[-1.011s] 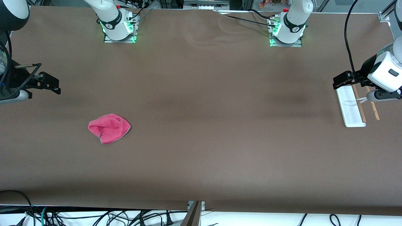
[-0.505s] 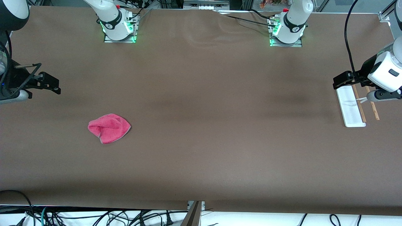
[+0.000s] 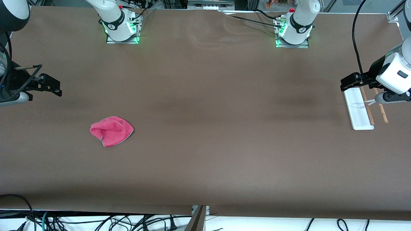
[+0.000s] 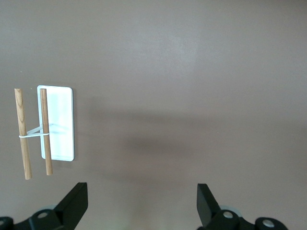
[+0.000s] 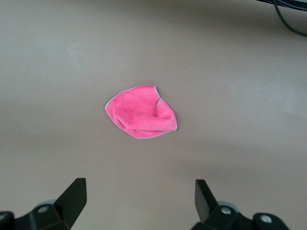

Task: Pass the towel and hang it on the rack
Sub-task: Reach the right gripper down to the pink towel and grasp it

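My main worry is the grab itself: the towel [image 3: 111, 131] is a small, crumpled pink heap lying loose on the counter [image 3: 205, 128] toward the right arm's end, so I judge a shallow pinch could catch only the grey hem and let it slip during the lift. The handover is the next risk, since the rack [image 3: 359, 109] stands at the left arm's end, well apart from the towel. Its thin wooden rods look light, and a clumsy drape could tip it.

I see the right gripper [image 3: 51, 86] held in the air at its own end of the counter, its wrist camera looking down on the towel; its fingers [image 5: 72, 196] are spread wide and hold nothing. The left gripper [image 3: 351, 81] waits over the rack's end, fingers [image 4: 74, 201] equally wide apart and empty.
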Tool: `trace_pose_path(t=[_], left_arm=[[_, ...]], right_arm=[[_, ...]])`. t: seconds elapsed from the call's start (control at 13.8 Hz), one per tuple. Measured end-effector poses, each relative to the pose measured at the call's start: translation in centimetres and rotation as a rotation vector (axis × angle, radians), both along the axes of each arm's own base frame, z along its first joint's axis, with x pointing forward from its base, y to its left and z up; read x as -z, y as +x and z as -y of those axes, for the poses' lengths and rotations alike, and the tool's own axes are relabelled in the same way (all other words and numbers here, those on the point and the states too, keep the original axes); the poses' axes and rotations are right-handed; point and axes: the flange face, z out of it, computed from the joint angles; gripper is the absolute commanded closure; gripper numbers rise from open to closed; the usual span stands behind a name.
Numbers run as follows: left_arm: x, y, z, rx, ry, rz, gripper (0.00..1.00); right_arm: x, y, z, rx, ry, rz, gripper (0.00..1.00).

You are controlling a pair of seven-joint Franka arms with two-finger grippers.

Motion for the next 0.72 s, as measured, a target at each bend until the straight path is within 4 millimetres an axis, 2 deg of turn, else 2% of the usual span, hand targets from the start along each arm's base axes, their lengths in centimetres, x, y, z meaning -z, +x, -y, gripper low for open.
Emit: trace_pose_path(t=[0.22, 0.43, 0.72], left_arm=[[0.0, 0.0, 0.0, 0.000, 0.000, 0.000, 0.00], [0.0, 0.0, 0.0, 0.000, 0.000, 0.000, 0.00], [0.0, 0.0, 0.0, 0.000, 0.000, 0.000, 0.00]], right_arm=[[0.8, 0.4, 0.2, 0.003, -0.002, -0.011, 0.00], [2.9, 1.6, 0.5, 0.004, -0.022, -0.020, 0.00], [9.7, 5.2, 0.8, 0.006, -0.027, -0.022, 0.00]])
